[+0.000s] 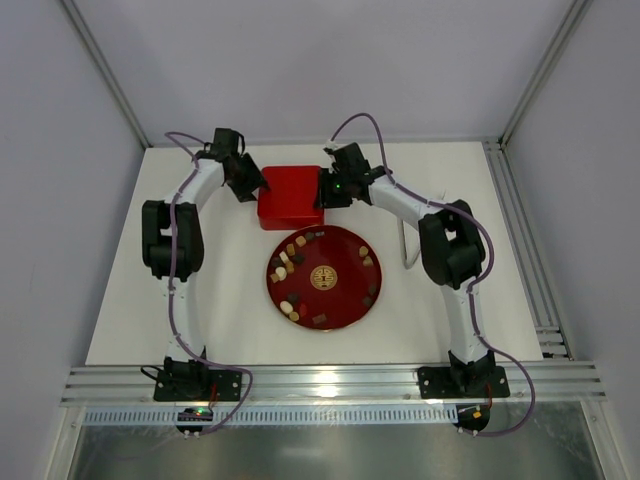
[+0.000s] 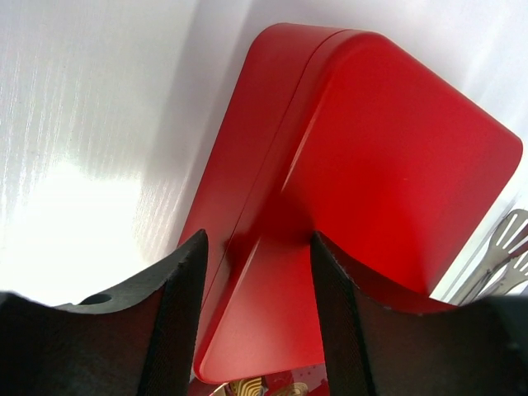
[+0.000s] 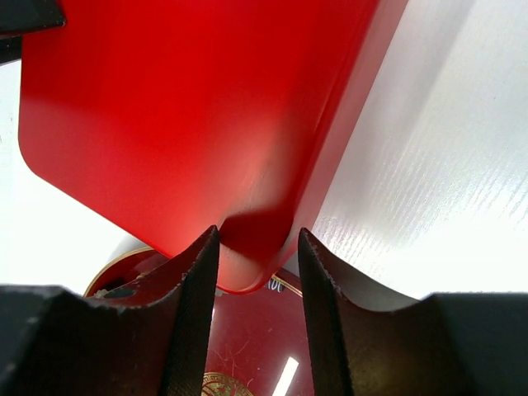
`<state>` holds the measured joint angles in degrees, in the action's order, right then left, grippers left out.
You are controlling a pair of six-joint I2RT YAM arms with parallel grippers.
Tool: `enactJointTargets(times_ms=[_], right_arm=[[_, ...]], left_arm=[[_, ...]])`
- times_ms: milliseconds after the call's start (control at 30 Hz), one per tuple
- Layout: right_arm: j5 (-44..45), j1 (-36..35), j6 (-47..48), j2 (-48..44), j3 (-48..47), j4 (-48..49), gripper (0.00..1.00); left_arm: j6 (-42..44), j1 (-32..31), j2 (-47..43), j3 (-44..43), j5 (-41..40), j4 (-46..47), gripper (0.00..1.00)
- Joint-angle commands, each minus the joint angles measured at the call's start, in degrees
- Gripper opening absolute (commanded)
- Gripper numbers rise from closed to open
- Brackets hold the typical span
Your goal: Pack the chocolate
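Several chocolate pieces (image 1: 285,262), dark brown, tan and cream, lie on a round red plate (image 1: 345,262) with a gold emblem (image 1: 322,278). Behind the plate stands a square red box (image 1: 290,196) with its lid on. My left gripper (image 1: 247,185) is open at the box's left side; in the left wrist view (image 2: 257,239) the box's near corner (image 2: 371,148) lies between and beyond the spread fingers. My right gripper (image 1: 325,190) is open at the box's right side; in the right wrist view (image 3: 258,233) the box's corner (image 3: 190,115) sits between the fingers. No chocolate is held.
The plate's edge shows under the box in the left wrist view (image 2: 272,386) and in the right wrist view (image 3: 247,330). A metal utensil (image 2: 503,256) lies right of the box, near the right arm (image 1: 408,245). An aluminium rail (image 1: 330,380) runs along the near edge.
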<state>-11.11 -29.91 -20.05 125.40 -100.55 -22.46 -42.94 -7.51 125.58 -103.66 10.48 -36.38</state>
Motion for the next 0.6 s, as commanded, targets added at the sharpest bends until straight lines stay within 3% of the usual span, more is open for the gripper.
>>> enactJointTargets(times_ms=[0,133,333,567], right_arm=[[3.03,0.64,2.12,2.66,4.84,-9.11,0.44],[0.75,1.43,1.95,0.63,3.45,-7.16,0.48],[0.13,2.22,2.21,-2.53,-2.09,-4.71,0.52],[3.64,2.75,2.65,-13.42,-2.81,-1.28,0.58]], left_arm=[[4.88,-1.02,6.35,4.16,-7.93,-12.40,0.52],[6.63,-0.49,4.06,3.29,-7.67,-11.61,0.58],[10.68,0.12,-0.33,-0.75,-6.71,-11.26,0.76],[14.46,0.13,-10.78,-0.07,-5.39,-9.42,0.89]])
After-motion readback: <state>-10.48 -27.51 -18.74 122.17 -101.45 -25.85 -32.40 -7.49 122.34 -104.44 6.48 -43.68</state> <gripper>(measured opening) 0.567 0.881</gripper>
